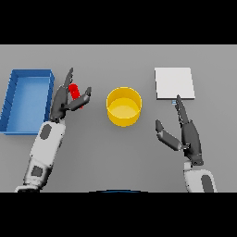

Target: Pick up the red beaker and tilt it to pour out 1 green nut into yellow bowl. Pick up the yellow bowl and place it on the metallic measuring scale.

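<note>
Red beaker (74, 94) sits between left hand's (62, 99) open fingers and thumb; yellow bowl (123, 107) holds nothing visible.

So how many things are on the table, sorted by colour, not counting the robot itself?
Red: 1, the red beaker, between the fingers of the left hand
Yellow: 1, the yellow bowl
Blue: 1, the blue tray
Light grey: 1, the measuring scale, just beyond the right hand
Total: 4

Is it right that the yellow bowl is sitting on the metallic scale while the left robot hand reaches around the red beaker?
Not quite. In the head view the yellow bowl stands on the grey table, left of the metallic scale, not on it. The left robot hand does reach around the red beaker.
</note>
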{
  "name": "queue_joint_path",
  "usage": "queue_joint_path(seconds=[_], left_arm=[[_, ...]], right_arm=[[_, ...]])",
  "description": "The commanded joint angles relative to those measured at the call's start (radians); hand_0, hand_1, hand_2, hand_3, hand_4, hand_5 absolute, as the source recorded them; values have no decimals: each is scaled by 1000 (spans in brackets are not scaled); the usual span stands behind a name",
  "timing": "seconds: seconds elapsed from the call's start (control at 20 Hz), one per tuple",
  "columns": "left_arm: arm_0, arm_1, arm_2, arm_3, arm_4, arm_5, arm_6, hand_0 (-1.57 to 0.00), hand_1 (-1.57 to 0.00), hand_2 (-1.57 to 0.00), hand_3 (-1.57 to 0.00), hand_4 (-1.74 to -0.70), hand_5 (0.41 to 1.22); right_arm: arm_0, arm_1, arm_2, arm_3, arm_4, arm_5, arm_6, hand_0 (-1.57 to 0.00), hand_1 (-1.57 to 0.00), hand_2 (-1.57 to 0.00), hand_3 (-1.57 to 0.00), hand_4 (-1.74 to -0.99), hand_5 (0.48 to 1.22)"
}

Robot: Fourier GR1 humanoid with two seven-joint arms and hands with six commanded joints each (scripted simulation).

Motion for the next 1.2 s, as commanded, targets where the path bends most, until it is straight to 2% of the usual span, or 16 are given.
queue_joint_path(seconds=[0.0,0.15,0.2,0.25,0.35,0.45,0.5,0.55,0.65,0.7,0.8,0.9,1.15], left_arm=[[-25,-6,6,32,-2,9,-8,1,1,1,1,-1262,680],[-49,-18,22,87,-1,32,-73,1,-24,-41,1,-1297,715],[-57,-23,30,92,3,46,-86,-93,-141,-150,-47,-1324,741],[-64,-33,43,112,8,68,-98,-322,-364,-358,-218,-1355,770],[-81,-40,52,135,9,81,-86,-772,-799,-794,-584,-1480,933],[-81,-47,56,150,5,74,-161,-1060,-1077,-1074,-891,-1569,1036],[-86,-46,60,156,13,64,-163,-1162,-1176,-1173,-997,-1601,1073],[-90,-47,61,160,15,69,-160,-1244,-1255,-1253,-1111,-1572,1103],[-91,-54,69,160,26,82,-175,-1361,-1369,-1367,-1277,-1633,1125],[-93,-52,73,160,30,86,-169,-1403,-1409,-1408,-1336,-1654,1127],[-109,-42,71,153,29,94,-157,-1464,-1467,-1467,-1420,-1686,1129],[-111,-28,54,111,21,88,-141,-1502,-1505,-1504,-1475,-1706,1126],[-137,51,-54,6,-80,61,-39,-1549,-1549,-1549,-1539,-1729,1134]], right_arm=[[-9,8,4,3,5,-5,6,1,1,1,1,-1262,691],[-9,3,4,-10,6,-5,15,1,1,1,1,-1259,691],[-7,-3,0,-10,6,-3,19,1,1,1,1,-1255,691],[-1,0,7,-17,16,-9,10,1,1,1,1,-1252,690],[-13,6,7,-14,17,-12,20,1,1,1,1,-1245,692],[-1,-1,7,-13,11,-2,11,1,1,1,1,-1240,693],[-19,8,3,7,13,-11,28,1,1,1,1,-1233,688],[-13,8,4,3,10,-11,10,1,1,1,1,-1233,686],[-19,5,2,2,9,-9,5,1,1,1,1,-1219,680],[-24,3,-2,1,12,-15,17,1,1,1,1,-1207,677],[-17,5,4,10,29,-24,2,1,1,1,1,-1186,670],[-21,2,2,18,29,-24,-5,1,1,1,1,-1160,664],[-9,-13,9,10,69,-40,-13,1,1,1,1,-1103,656]])
